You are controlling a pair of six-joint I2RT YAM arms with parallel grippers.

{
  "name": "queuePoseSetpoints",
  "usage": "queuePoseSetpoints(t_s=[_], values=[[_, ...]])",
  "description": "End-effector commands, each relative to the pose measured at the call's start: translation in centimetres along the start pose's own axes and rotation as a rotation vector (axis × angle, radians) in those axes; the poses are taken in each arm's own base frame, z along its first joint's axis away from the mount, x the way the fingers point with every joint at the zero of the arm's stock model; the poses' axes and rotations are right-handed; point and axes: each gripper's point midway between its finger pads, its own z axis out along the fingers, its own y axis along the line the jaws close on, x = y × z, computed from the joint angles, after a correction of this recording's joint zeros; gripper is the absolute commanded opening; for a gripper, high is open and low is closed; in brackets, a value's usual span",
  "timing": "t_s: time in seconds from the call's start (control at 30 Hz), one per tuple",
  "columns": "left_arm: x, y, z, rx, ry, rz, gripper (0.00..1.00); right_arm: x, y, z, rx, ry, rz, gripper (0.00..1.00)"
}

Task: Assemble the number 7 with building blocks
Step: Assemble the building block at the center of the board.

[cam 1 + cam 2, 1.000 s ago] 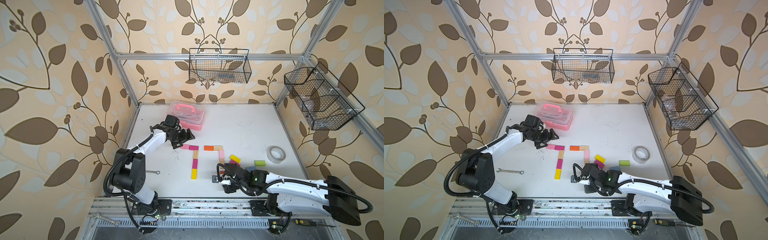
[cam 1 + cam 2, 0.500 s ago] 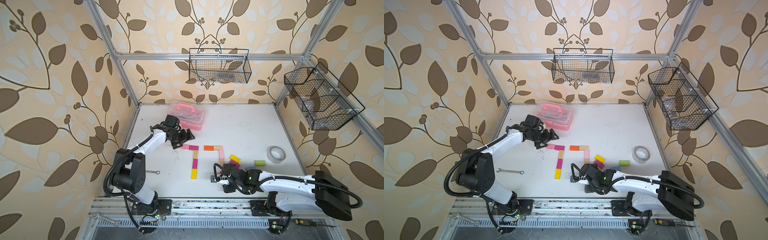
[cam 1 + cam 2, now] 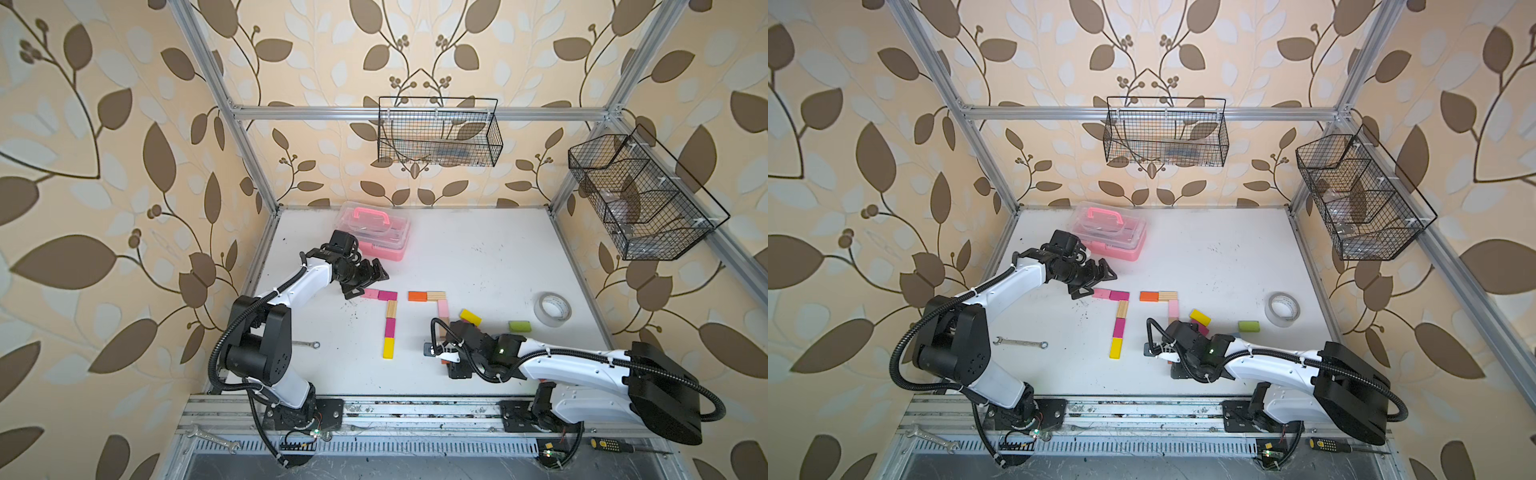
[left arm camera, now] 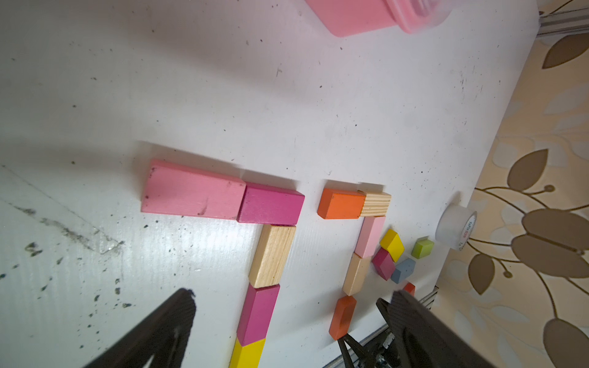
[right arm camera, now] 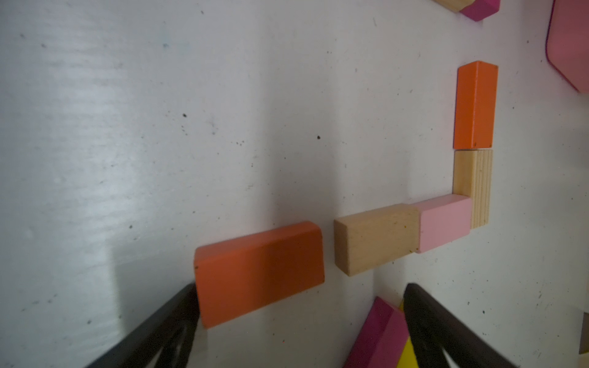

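Note:
Two figures of building blocks lie on the white table [image 3: 478,257]. The left number 7 has a pink block [image 3: 371,294] and a magenta one as bar, and wood, magenta and yellow [image 3: 388,347] as stem. My left gripper [image 3: 366,281] hovers open just left of its bar. The right figure has an orange [image 3: 417,296] and wood bar, with pink [image 5: 444,226] and wood [image 5: 376,239] below. An orange block [image 5: 259,272] lies skewed after a small gap. My right gripper [image 5: 299,318] stands open at it, one finger [image 5: 172,318] against its end.
Loose yellow [image 3: 470,318], green [image 3: 519,326], magenta [image 5: 379,334], blue [image 4: 403,270] and red blocks lie right of the second figure. A tape roll [image 3: 552,309] sits further right, a pink case [image 3: 376,232] at the back left, a wrench [image 3: 305,344] near the left arm's base.
The right arm's rear links have swung a little to the left while its open gripper stays by the orange block. The left arm has not moved.

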Motion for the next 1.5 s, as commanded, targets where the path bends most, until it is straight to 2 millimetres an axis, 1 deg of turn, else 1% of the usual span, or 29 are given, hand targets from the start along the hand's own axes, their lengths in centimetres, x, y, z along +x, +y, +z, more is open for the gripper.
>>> queuePoseSetpoints(t_s=[0.0,0.6,0.83,1.47], values=[[-0.8,-0.4,-0.4,0.009,-0.011,0.017,0.98,-0.2,0.2,0.3,-0.015,-0.009,-0.001,1.00],[-1.1,-0.1,-0.7,0.006,-0.018,0.012,0.98,0.2,-0.6,0.6,-0.011,0.002,0.051,1.00],[-1.3,0.0,-0.8,0.005,-0.020,0.010,0.98,0.0,-0.6,0.6,-0.012,-0.005,0.051,0.99],[-1.3,0.1,-0.8,0.005,-0.020,0.008,0.98,0.4,-1.1,0.8,0.004,0.007,0.095,1.00]])
